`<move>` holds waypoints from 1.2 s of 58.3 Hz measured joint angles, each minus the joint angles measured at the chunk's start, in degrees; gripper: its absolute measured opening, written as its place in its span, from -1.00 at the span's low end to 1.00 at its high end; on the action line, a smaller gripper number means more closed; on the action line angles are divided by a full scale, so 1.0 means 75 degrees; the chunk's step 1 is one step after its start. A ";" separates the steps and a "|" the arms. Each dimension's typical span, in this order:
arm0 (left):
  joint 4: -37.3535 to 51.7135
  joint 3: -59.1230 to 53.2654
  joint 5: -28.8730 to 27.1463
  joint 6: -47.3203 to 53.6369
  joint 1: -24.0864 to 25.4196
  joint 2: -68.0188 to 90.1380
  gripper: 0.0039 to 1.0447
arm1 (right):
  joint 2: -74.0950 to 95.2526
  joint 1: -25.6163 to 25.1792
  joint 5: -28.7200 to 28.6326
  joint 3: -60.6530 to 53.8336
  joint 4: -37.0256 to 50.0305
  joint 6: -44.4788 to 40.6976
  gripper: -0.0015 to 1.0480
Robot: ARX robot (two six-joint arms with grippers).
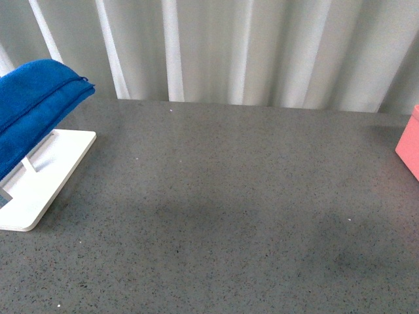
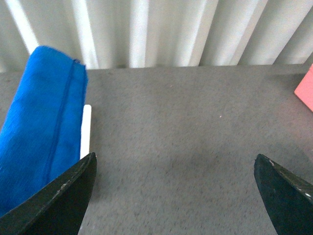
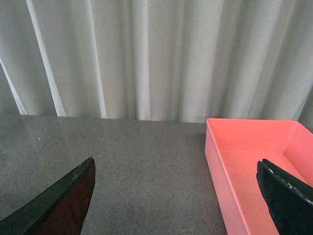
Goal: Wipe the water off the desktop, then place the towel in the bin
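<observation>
Towel [image 1: 33,104]: bright blue, draped over the white rack [image 1: 46,170] at the far left of the bench [image 1: 229,196].
Bin [image 1: 409,147]: salmon-pink, at the bench's right edge, well apart from the towel.
Left fingers [image 2: 63,196]: spread wide, grasping nothing, above the bench just beside the towel.
Right fingers [image 3: 58,200]: spread wide, grasping nothing, above the bench near the bin.
</observation>
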 joint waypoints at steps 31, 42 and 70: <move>-0.2343 0.7510 -0.0746 0.1533 0.0810 0.8475 0.88 | 0.0000 0.0000 0.0000 0.0000 0.0000 0.0000 0.86; -0.3045 0.8891 -0.1169 0.1617 0.1172 0.9428 0.88 | 0.0000 0.0000 0.0000 0.0000 0.0000 0.0000 0.86; -0.2384 0.9366 -0.2224 0.2180 0.1431 1.0553 0.88 | 0.0000 0.0000 0.0000 0.0000 0.0000 0.0000 0.86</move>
